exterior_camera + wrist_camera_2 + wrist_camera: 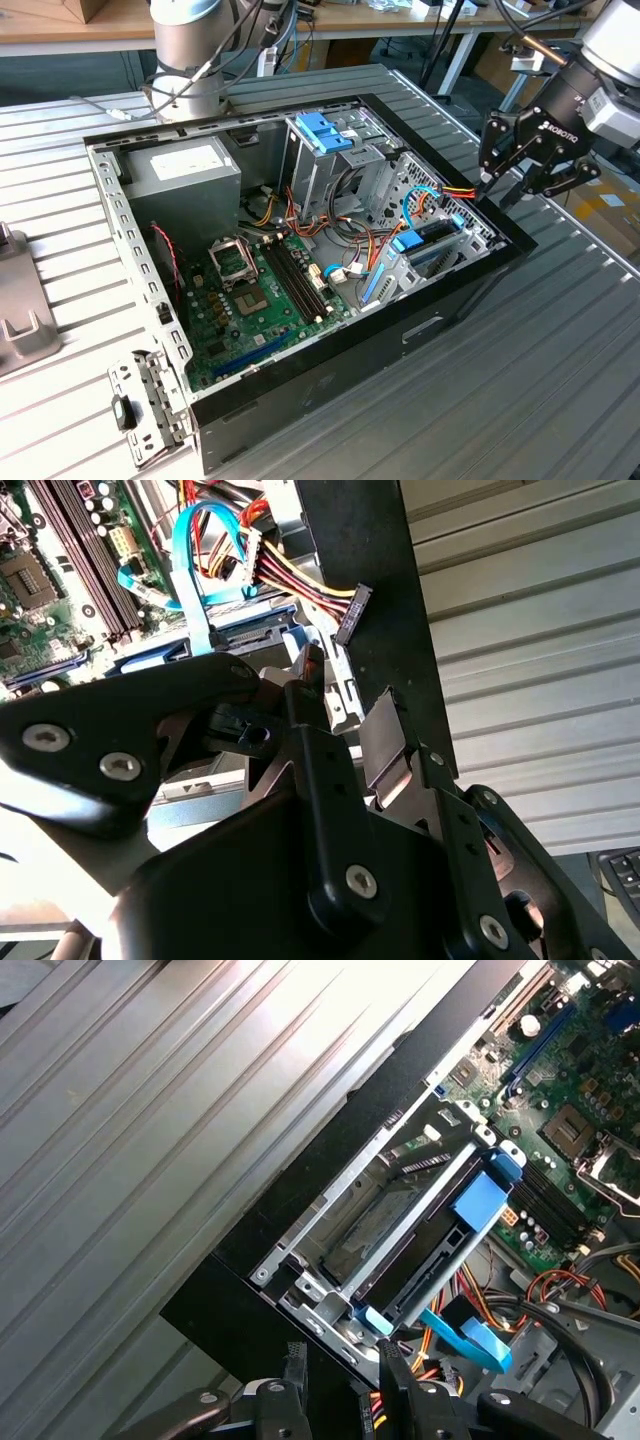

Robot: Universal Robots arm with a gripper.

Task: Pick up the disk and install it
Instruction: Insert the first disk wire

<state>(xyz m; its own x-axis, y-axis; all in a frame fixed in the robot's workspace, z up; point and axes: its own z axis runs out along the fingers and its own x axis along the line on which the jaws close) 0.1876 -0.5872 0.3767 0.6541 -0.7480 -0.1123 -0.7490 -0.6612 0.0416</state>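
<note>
Your gripper (520,170) hangs spread, empty, over case (470,290) corner. Disk (432,243) sits below claw, already slid into drive bay (330,1260). Install looks nearly done; full seating unclear.

disk (432,246) | dark body, blue rails | seated on edge in drive bay | case corner, exterior view's right

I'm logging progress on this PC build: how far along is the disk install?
The disk already sits in its bay in the case, blue rails visible. The end effector holds nothing and hangs above the case's corner by the bay. I can't tell whether the disk is fully seated or cabled.
</note>
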